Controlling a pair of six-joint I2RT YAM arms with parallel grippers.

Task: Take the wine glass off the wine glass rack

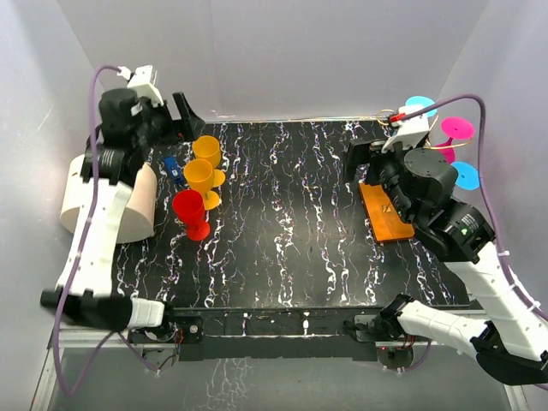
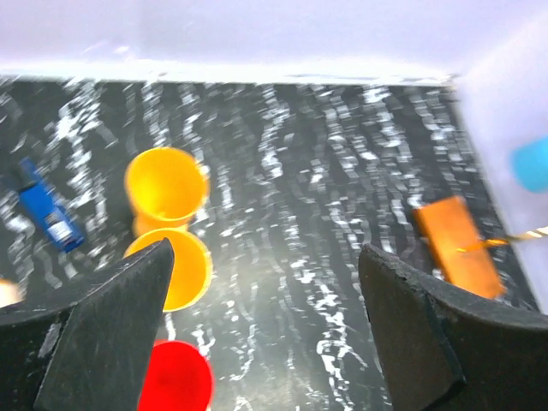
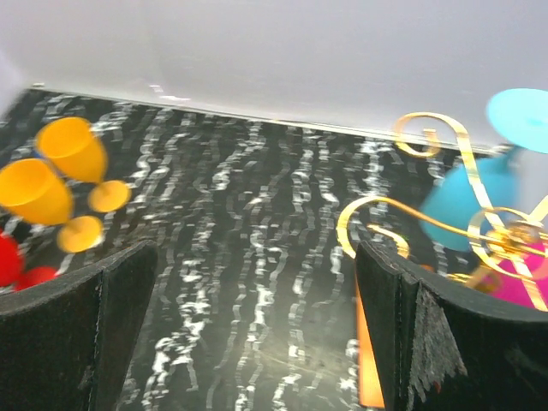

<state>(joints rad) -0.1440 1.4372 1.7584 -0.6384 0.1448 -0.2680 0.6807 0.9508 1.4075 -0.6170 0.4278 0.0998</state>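
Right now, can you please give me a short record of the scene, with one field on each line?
rack: wine glass rack, orange base, right side of table
on rack: cyan wine glasses, magenta wine glass, hanging
on table: two yellow wine glasses, red wine glass, upright, left side
left gripper: open, empty
right gripper: open, empty, beside rack

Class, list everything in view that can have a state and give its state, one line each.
Left gripper: open, empty.
Right gripper: open, empty.
Rack: upright, loaded.
Blue glasses: hanging on rack.
Pink glass: hanging on rack.
Yellow glasses: standing on table.
Red glass: standing on table.
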